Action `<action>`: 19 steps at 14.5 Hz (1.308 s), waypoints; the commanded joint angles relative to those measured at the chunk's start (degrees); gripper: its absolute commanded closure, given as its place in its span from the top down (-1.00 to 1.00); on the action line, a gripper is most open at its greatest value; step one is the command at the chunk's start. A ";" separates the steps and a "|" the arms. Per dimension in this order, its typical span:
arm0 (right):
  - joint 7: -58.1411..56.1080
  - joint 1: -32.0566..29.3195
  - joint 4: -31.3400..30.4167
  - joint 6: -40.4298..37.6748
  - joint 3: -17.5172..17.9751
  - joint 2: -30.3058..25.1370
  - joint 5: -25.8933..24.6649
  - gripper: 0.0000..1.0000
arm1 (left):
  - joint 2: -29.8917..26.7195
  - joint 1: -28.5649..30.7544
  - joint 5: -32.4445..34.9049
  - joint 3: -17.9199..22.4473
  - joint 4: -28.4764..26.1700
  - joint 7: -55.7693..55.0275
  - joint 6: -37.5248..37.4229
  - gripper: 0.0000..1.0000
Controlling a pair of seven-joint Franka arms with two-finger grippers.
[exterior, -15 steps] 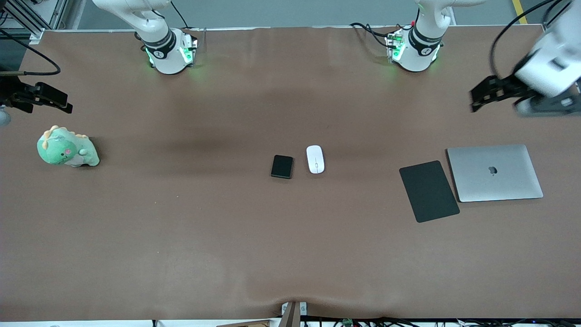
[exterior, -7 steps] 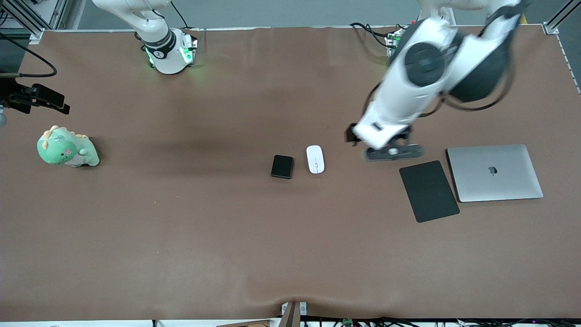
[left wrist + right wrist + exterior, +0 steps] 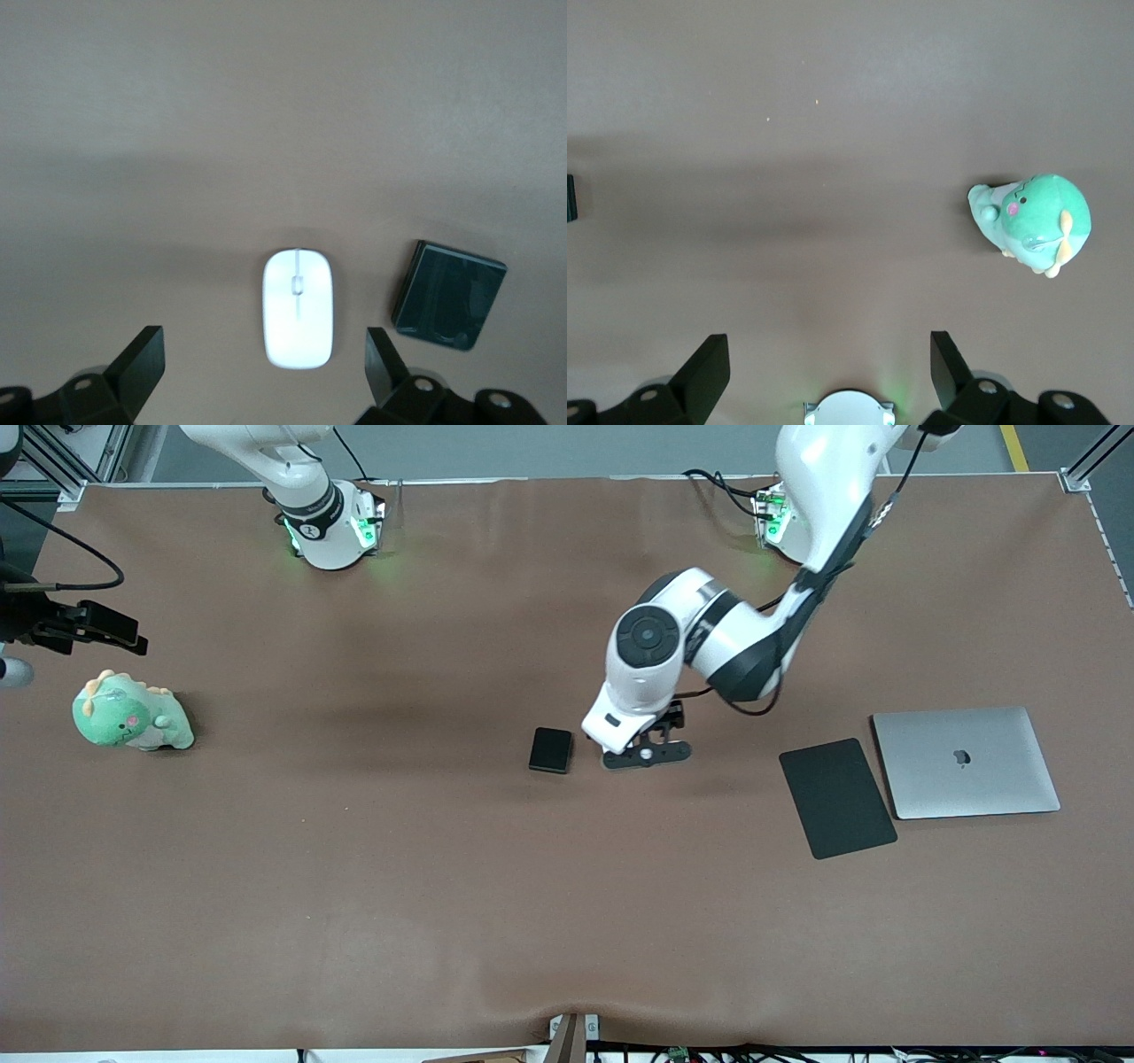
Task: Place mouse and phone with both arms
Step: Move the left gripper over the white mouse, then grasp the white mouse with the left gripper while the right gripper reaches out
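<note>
Nearest the front camera lay the black mouse pad, the silver laptop beside it at the left arm's end of the table. At mid-table the phone lay flat, the mouse just beside it toward the left arm's end and hidden under the wrist in the front view. The left gripper hung over the mouse, jaws spread wide to either side of it, nothing held; height above it was hard to judge. The step in hand looked like the approach to grasp the mouse; next would call for a straight descent, then closing. The right gripper waited, open and empty, over the table just farther off than the green plush toy.
</note>
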 commanded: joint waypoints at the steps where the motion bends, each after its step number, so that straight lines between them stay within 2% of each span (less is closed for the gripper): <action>1: -0.42 0.55 0.91 -1.19 -0.48 2.27 0.22 1.00 | 1.56 -0.39 1.67 0.03 -3.75 -2.62 6.94 1.00; 10: 0.19 2.91 0.30 0.04 0.14 5.88 0.40 1.00 | 6.66 -1.97 4.48 0.11 -4.20 -5.44 8.63 1.00; 17: 0.45 5.55 -6.11 7.68 0.58 6.24 0.57 1.00 | 7.10 -1.97 4.48 0.11 -5.17 -5.97 8.72 0.94; 19: 1.15 5.73 -8.39 10.49 0.58 6.24 3.02 1.00 | 7.28 -2.06 4.48 0.11 -5.17 -5.97 8.72 0.89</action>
